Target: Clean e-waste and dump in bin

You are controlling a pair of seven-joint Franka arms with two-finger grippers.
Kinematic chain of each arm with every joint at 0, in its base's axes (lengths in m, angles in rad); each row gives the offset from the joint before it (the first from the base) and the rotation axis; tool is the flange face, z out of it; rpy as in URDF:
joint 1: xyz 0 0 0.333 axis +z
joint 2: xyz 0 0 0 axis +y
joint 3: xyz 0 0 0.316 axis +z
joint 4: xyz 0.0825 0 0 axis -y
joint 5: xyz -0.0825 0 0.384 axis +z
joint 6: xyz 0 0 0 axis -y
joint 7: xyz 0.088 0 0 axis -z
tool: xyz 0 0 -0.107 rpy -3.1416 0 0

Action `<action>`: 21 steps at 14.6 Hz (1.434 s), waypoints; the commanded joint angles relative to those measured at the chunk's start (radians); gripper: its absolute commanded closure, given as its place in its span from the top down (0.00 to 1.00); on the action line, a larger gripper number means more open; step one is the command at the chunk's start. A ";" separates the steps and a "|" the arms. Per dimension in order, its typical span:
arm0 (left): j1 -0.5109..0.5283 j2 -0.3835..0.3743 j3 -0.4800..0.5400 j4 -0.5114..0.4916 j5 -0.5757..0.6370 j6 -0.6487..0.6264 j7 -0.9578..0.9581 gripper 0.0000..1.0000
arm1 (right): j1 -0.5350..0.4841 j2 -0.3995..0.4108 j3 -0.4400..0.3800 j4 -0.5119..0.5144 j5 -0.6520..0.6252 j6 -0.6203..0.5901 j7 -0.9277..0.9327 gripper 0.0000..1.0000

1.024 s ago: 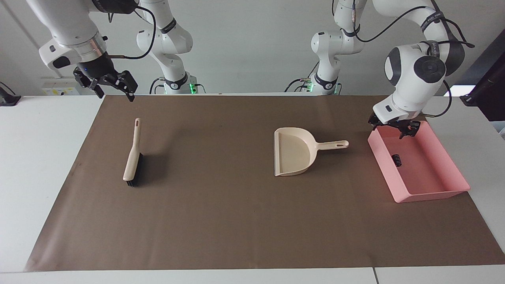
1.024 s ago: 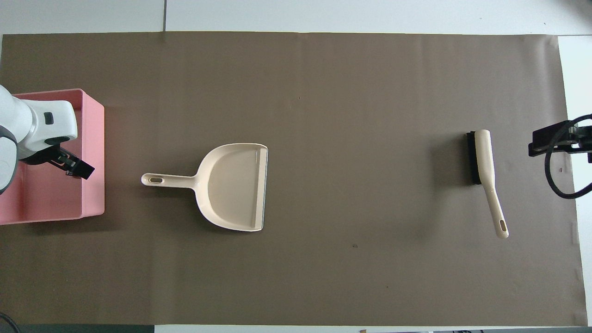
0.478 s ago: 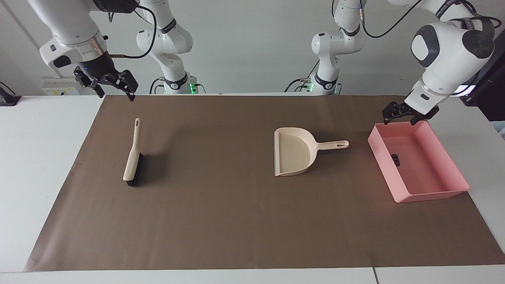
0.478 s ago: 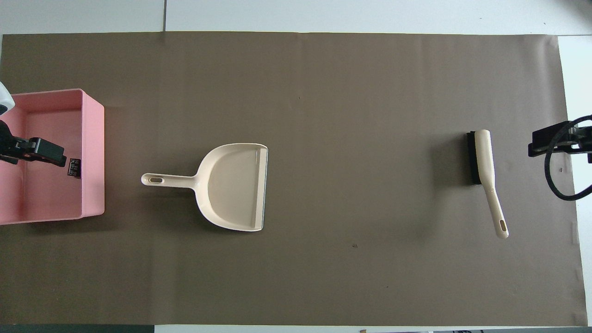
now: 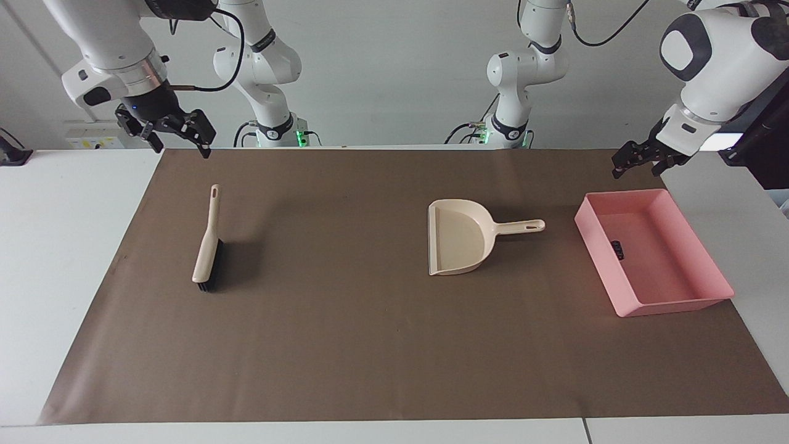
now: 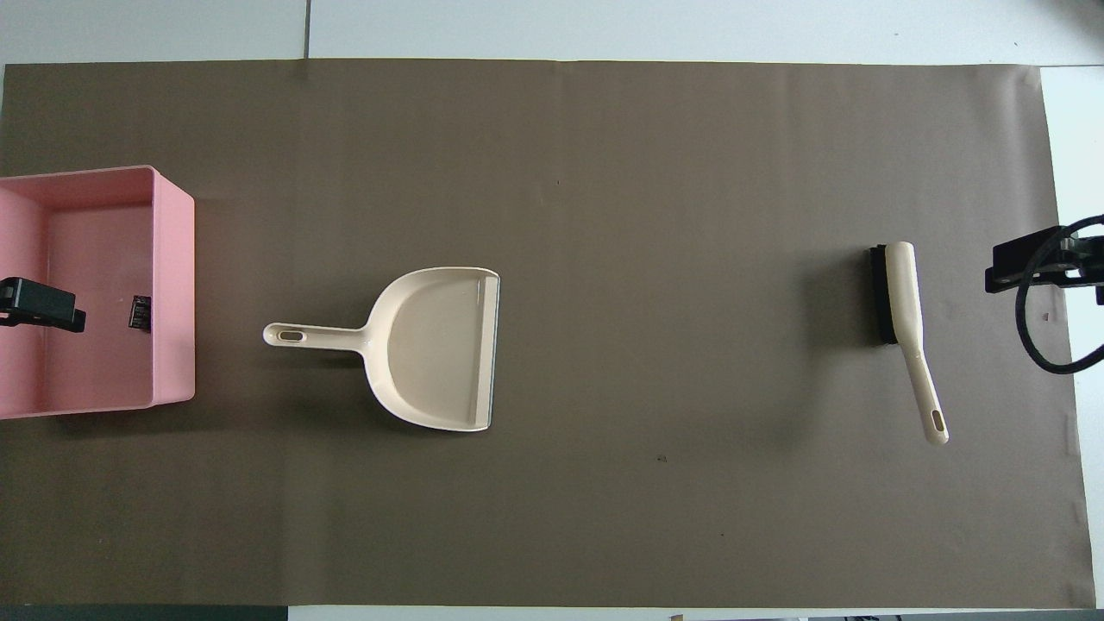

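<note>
Robotics lab: white wall (image 5: 394, 68), cabled arm bases (image 5: 274, 132) at twelve o'clock, brown mat (image 5: 370, 345) over white table (image 5: 55, 259).

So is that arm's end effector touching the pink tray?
Apart. In the facing view the left end effector hangs in the air above the mat, clear of the pink tray; brown mat shows between them.

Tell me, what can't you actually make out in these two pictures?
- Small dark piece in the pink bin: too small to identify in either view.
- Left tool: overhead view's edge cuts it off.
- Right tool: overhead view shows only a sliver at its edge.
- Brush bristles: mostly under its handle.
</note>
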 commanded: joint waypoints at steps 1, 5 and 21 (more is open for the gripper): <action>0.001 -0.041 -0.006 -0.037 -0.013 0.012 -0.017 0.98 | -0.009 -0.021 0.002 -0.027 0.007 0.014 -0.009 1.00; -0.011 -0.038 -0.022 -0.024 -0.011 0.017 -0.088 0.98 | -0.006 -0.021 0.002 -0.027 0.007 0.014 -0.009 1.00; -0.052 0.041 -0.040 0.148 -0.007 -0.096 -0.152 0.98 | -0.006 -0.021 0.002 -0.027 0.007 0.014 -0.009 1.00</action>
